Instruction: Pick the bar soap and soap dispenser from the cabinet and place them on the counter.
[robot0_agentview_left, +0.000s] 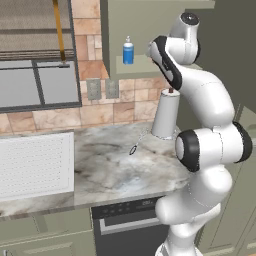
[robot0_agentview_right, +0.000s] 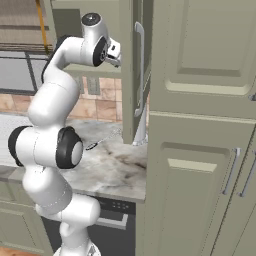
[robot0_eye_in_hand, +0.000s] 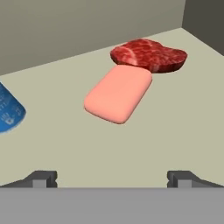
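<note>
Plainly nothing placed yet: from the left base view, soap dispenser (robot0_agentview_left: 128, 51) upright on the cabinet (robot0_agentview_left: 150, 30) shelf at about 11 o'clock, marble bench (robot0_agentview_left: 115, 160) below carrying a paper-towel roll (robot0_agentview_left: 165, 115) and a small dark object and no soap; both picks and both placings left to do. From the right base view, jaws (robot0_agentview_right: 117, 55) reaching in at the cabinet's open door at 12 o'clock. From the hand view, jaws spread wide and holding nothing, fingertips (robot0_eye_in_hand: 41, 178) low; bar soap (robot0_eye_in_hand: 118, 93) flat on the shelf, straight ahead at 12 o'clock and apart from the jaws, touching a dark red meat-like slab (robot0_eye_in_hand: 148, 54) beyond; dispenser's edge at 9 o'clock.
</note>
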